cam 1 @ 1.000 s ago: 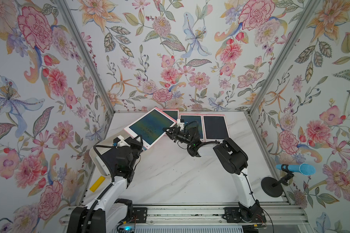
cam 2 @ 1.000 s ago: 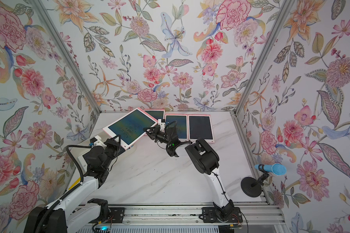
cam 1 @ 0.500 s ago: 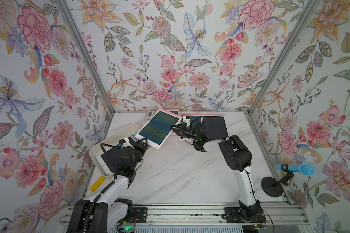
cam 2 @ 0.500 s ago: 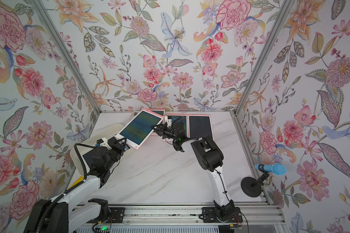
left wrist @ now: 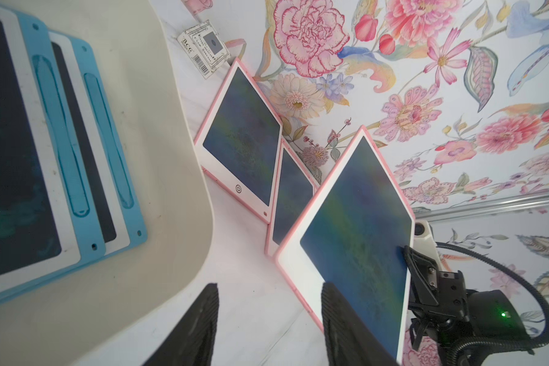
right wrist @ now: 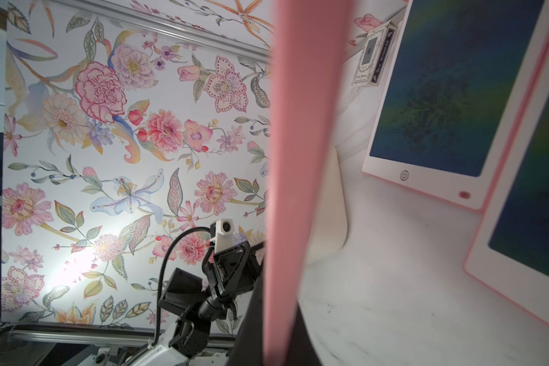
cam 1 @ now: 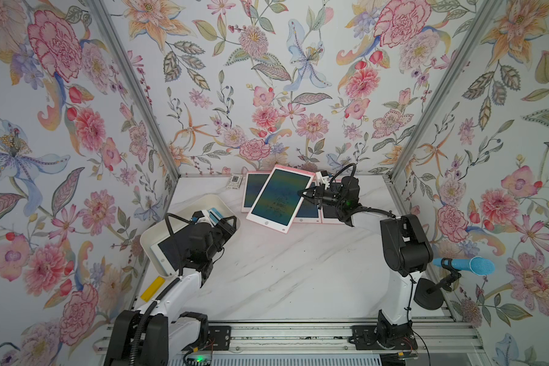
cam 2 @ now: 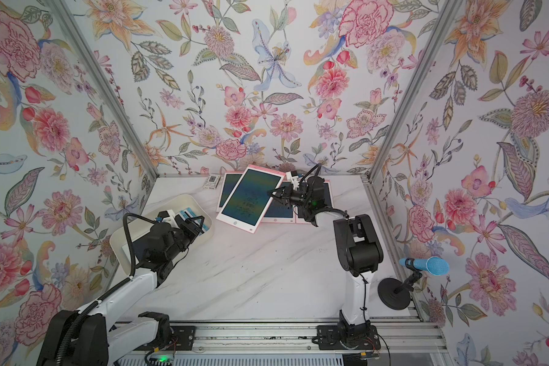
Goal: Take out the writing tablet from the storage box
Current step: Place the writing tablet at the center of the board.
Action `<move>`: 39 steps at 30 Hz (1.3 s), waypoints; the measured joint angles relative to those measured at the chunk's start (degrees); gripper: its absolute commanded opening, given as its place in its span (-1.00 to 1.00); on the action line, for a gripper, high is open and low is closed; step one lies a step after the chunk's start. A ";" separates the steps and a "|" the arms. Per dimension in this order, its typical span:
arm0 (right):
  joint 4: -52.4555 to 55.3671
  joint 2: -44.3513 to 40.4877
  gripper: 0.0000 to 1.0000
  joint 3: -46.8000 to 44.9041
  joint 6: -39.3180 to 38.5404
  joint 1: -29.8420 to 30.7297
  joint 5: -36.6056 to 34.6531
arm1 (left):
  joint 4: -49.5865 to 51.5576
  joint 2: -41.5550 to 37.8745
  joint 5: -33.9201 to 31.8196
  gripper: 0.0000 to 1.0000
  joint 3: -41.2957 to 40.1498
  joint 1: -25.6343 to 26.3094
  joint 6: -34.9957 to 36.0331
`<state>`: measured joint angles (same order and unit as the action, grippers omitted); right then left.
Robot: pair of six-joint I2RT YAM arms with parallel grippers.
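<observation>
Cream-white box. Pink-rimmed tablet, white face, dark blue-green screen. Blue-edged boxed tablets, white faces, dark screens. Floral walls: pink, orange, blue blooms on pale ground. White table, grey marble veins. Blue mic. Yellow block.

Marble table: storage box, pink tablets (back row), small card, microphone stand.

Storage box smooth cream plastic; table glossy marble-look.

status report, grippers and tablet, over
Right gripper shut on pink tablet, clear of the storage box, tilted over the tablet row. Left gripper open by the box, blue tablets inside. Nothing blocking.
</observation>
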<state>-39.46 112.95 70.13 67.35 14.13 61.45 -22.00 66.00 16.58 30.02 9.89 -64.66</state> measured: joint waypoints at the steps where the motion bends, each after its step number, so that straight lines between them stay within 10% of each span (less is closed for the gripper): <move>1: 2.84 -1.11 -1.00 -0.96 -2.64 -1.31 1.49 | 0.61 1.22 0.31 0.10 2.12 0.22 1.70; 16: 37.99 -15.10 -1.00 -12.09 -34.01 -13.94 5.62 | 7.15 21.57 7.43 0.11 19.71 8.74 18.01; 39: 54.84 -18.97 -1.00 -16.98 -43.21 -18.75 -0.42 | 9.09 46.27 11.45 0.09 32.00 18.91 23.85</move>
<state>15.38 93.97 53.15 24.14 -4.62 61.04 -12.91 112.27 28.03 62.02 28.80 -40.82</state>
